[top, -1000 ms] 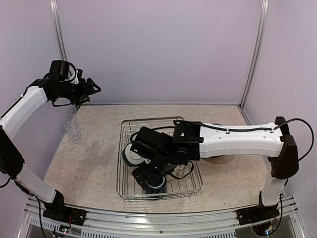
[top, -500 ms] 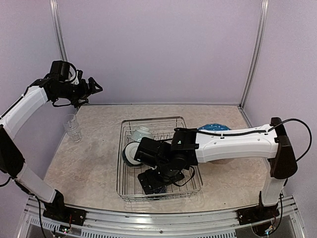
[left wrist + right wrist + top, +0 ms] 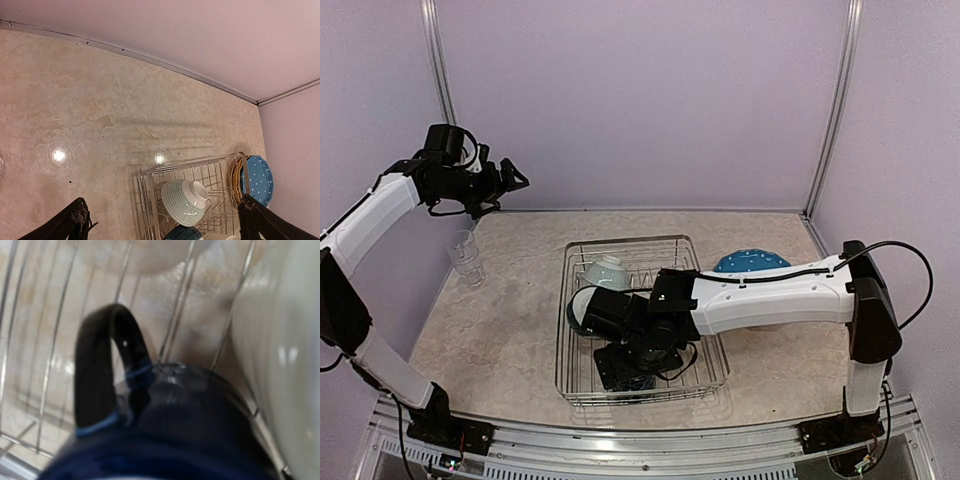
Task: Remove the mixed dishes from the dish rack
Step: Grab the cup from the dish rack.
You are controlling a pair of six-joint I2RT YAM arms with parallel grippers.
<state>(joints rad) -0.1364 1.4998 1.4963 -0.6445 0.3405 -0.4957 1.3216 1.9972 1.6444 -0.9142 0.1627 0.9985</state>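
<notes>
The silver wire dish rack [image 3: 712,372] sits mid-table. An upturned striped pale bowl [image 3: 607,271] [image 3: 184,201] lies in its far left corner, and a pale dish [image 3: 582,311] stands on edge below it. My right gripper [image 3: 623,370] is low in the rack's near part, against the navy mug [image 3: 639,382]. That mug [image 3: 165,440] and its handle fill the right wrist view and hide the fingers; a cream dish [image 3: 295,365] stands beside it. My left gripper [image 3: 508,180] [image 3: 162,205] hangs open and empty, high at the far left.
A small clear glass [image 3: 467,257] stands on the table left of the rack. A blue dotted plate [image 3: 750,263] [image 3: 258,177] lies right of the rack, with a yellow plate's rim [image 3: 234,175] next to it. Walls close the back and both sides.
My right arm has pushed lower into the rack, uncovering the blue plate and the striped bowl. The left gripper's fingers have spread; that arm has barely moved.
</notes>
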